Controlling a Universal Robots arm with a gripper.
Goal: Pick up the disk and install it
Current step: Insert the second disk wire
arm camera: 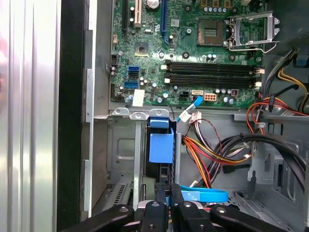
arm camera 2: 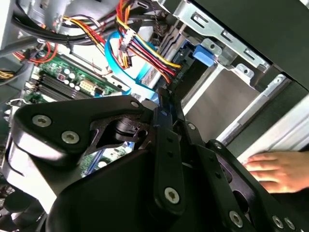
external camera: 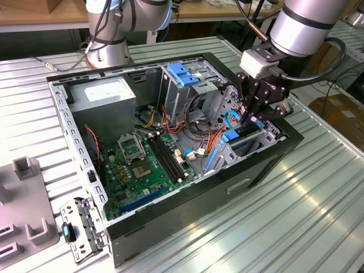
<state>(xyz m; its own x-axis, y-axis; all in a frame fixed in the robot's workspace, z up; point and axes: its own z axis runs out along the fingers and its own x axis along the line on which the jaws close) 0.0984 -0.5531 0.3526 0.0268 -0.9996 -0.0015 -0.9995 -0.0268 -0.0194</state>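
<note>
Down in the computer case [external camera: 187,210] drive bay, my gripper [external camera: 250,120] is clamped narrowly on the disk's [arm camera: 161,145] blue-railed edge.

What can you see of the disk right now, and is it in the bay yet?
In the first wrist view the disk shows edge-on: a narrow dark body with a blue plastic rail along the edge that faces the camera. It stands on edge, partly down inside the grey metal drive bay at the case's front corner, between the bay's walls. The end effector pinches its near end. Its label face is hidden, so I cannot tell whether it is fully seated.
</note>
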